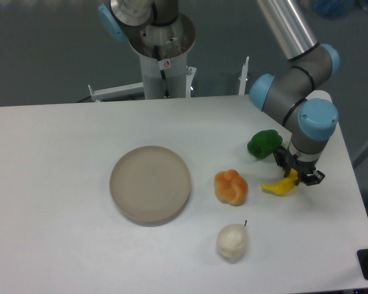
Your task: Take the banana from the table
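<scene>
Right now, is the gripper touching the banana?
Touching. The camera view shows the gripper closed over the banana's right end, no gap between them.

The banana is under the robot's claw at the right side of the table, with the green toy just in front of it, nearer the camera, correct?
Not quite. The camera view shows the green toy behind the banana, farther from the camera, not nearer. The rest holds: the banana sits at the gripper on the right side of the table.
</scene>
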`<move>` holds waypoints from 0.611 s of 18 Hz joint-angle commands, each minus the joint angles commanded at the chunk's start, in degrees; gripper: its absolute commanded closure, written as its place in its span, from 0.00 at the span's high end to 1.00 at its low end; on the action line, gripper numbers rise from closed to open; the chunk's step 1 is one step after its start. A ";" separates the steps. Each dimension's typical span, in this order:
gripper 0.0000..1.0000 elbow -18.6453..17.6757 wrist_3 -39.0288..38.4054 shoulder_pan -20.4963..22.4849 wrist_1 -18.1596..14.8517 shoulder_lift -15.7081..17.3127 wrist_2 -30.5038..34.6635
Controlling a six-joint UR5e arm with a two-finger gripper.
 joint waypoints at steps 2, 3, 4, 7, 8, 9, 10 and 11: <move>0.40 0.17 -0.26 0.00 0.00 0.00 0.00; 0.39 0.35 -0.26 0.00 0.00 0.09 0.00; 0.34 0.79 -0.35 0.00 -0.17 0.17 -0.09; 0.34 0.79 -0.35 0.00 -0.18 0.35 0.00; 0.33 1.05 -0.35 0.09 -0.26 0.44 0.00; 0.33 1.05 -0.35 0.00 -0.26 0.53 0.00; 0.33 1.05 -0.35 0.00 -0.26 0.53 0.00; 0.33 1.14 -0.35 0.00 -0.26 0.53 0.00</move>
